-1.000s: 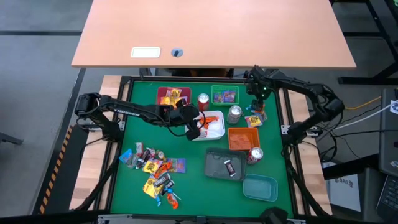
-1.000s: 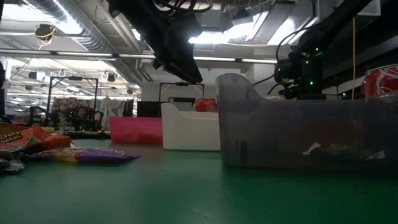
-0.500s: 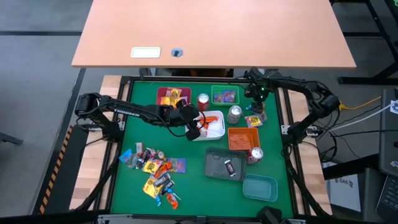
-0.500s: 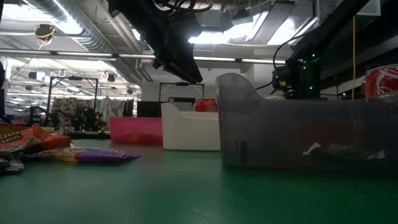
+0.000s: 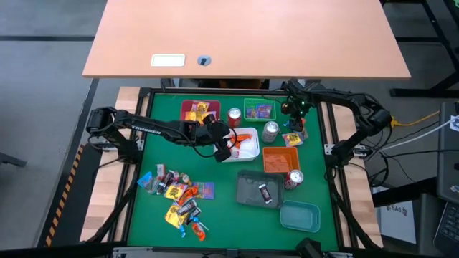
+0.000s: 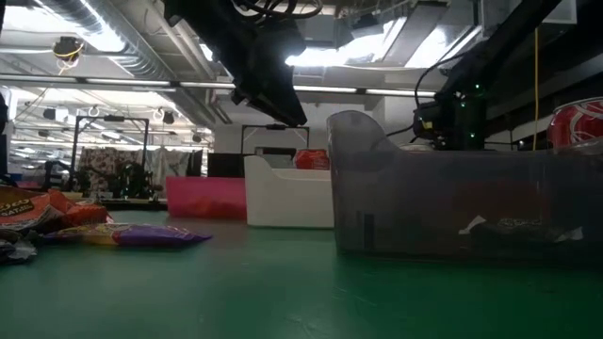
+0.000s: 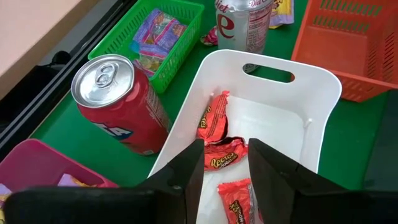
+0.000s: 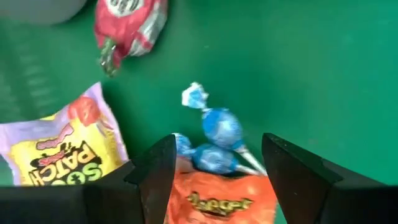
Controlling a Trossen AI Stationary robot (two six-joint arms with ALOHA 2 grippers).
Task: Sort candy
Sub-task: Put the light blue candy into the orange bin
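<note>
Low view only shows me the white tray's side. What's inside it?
Observer: Orange Reese's candy, three pieces.
Operator: Where's the left gripper?
Observer: The left gripper hangs over the white tray, near its can-side edge.
Operator: And the right one?
Observer: The right gripper is open, just above two blue lollipops on the green mat.

three soda cans (image 5: 234, 117), six plastic trays (image 5: 259, 188) and two arms (image 5: 154, 129) show over the table.
</note>
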